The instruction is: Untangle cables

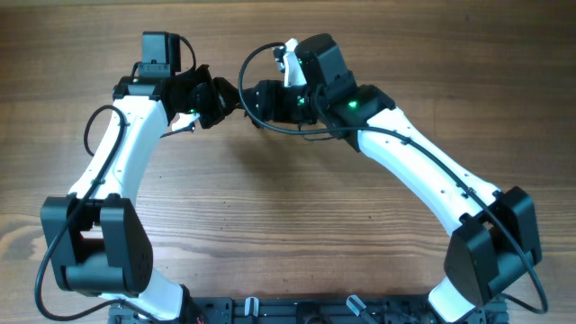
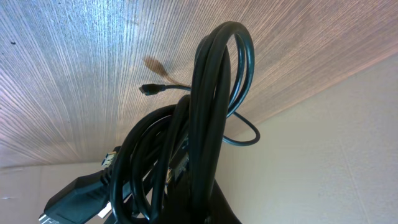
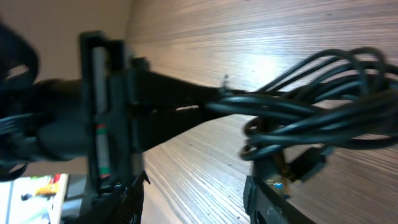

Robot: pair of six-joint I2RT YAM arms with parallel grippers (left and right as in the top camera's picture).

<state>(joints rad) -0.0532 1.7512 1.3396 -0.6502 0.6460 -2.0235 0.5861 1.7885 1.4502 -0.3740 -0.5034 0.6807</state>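
Observation:
The cables are a bundle of black cords rising out of my left gripper, which is shut on them. A thin cord with a small plug sticks out to the left, and a larger black plug hangs at the lower left. In the overhead view my left gripper and right gripper meet at the far middle of the table, with the cables between them. In the right wrist view my right gripper is open, and the cable bundle runs just above its right finger.
The wooden table lies under both arms. A plug end hangs below the left gripper. A thin black loop arcs above the right wrist. The left arm's gripper body fills the left of the right wrist view.

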